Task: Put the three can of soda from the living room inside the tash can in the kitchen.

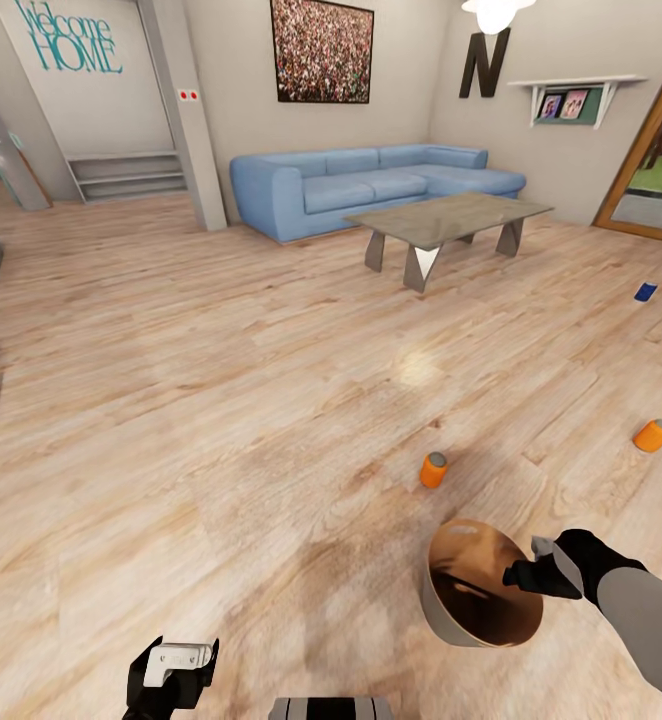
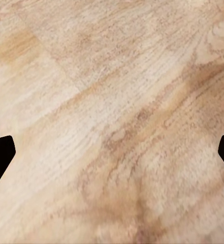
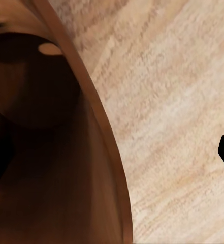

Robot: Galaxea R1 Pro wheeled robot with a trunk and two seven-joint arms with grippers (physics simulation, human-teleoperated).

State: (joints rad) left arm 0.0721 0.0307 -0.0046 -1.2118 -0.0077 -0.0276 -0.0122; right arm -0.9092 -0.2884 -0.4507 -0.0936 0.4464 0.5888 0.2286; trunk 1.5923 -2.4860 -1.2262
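The tash can (image 1: 476,600), grey outside and glossy orange-brown inside, stands on the wood floor close in front of me. My right gripper (image 1: 523,577) is at its near right rim. In the right wrist view this gripper (image 3: 112,157) is open and straddles the rim (image 3: 99,127), one finger inside and one outside. An orange can of soda (image 1: 433,469) sits just beyond the bin. A second orange can (image 1: 654,435) lies further right, and a blue can (image 1: 646,291) lies far right. My left gripper (image 1: 171,690) hangs open over bare floor (image 2: 112,127).
This is the living room: a blue corner sofa (image 1: 371,185) and a grey low table (image 1: 446,220) stand at the back. A wood-framed glass door (image 1: 661,160) is on the right. A wall pillar (image 1: 186,110) and steps (image 1: 126,175) are at the back left.
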